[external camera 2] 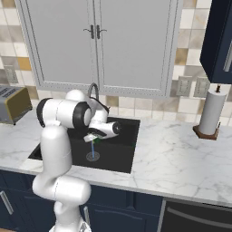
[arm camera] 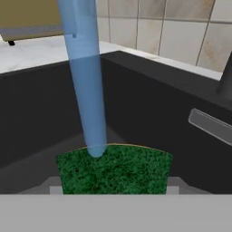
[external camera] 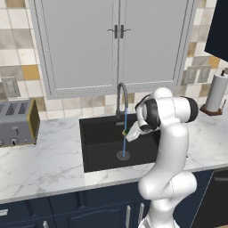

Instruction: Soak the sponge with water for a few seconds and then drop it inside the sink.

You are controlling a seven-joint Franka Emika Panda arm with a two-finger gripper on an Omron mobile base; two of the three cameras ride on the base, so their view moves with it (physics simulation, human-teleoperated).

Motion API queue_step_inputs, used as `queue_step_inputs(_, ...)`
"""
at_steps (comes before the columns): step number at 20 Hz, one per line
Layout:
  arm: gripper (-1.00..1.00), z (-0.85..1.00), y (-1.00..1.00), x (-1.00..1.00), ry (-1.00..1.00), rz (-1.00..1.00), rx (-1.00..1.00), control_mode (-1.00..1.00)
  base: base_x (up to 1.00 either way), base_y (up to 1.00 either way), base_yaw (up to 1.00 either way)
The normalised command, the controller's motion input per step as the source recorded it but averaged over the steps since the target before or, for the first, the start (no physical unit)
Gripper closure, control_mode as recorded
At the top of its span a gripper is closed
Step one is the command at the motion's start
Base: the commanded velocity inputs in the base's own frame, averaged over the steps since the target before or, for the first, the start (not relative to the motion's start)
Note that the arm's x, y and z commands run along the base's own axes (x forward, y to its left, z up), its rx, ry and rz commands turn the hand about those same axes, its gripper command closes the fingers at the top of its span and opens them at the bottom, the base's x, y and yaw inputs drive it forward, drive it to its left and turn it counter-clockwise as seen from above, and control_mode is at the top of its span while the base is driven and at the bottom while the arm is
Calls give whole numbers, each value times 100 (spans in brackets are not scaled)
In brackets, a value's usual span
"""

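My gripper hangs over the black sink, shut on the sponge, a yellow block with a green layer. The thin pale-blue water falls from the curved faucet past the sponge to the round drain. In the hand view the water lands on the sponge's green face, which sits between the gripper's fingertips. From the right base view, the sponge is held above the basin, with the stream just below it.
A grey toaster stands on the marble counter left of the sink. A paper towel roll stands on the counter at the far right. The faucet's handle juts out near the sink's back wall. Cabinets hang above.
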Motion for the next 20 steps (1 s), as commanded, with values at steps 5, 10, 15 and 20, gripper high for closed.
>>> queue_step_inputs(5,100,16,-7,-12,1,-2,0,-100,0,0,0)
queue_step_inputs(10,100,44,-50,-19,10,-11,0,-100,0,0,0)
queue_step_inputs(15,100,37,-58,-20,16,-14,0,-100,0,0,0)
queue_step_inputs(20,100,6,-19,-2,27,-15,-8,-100,0,0,0)
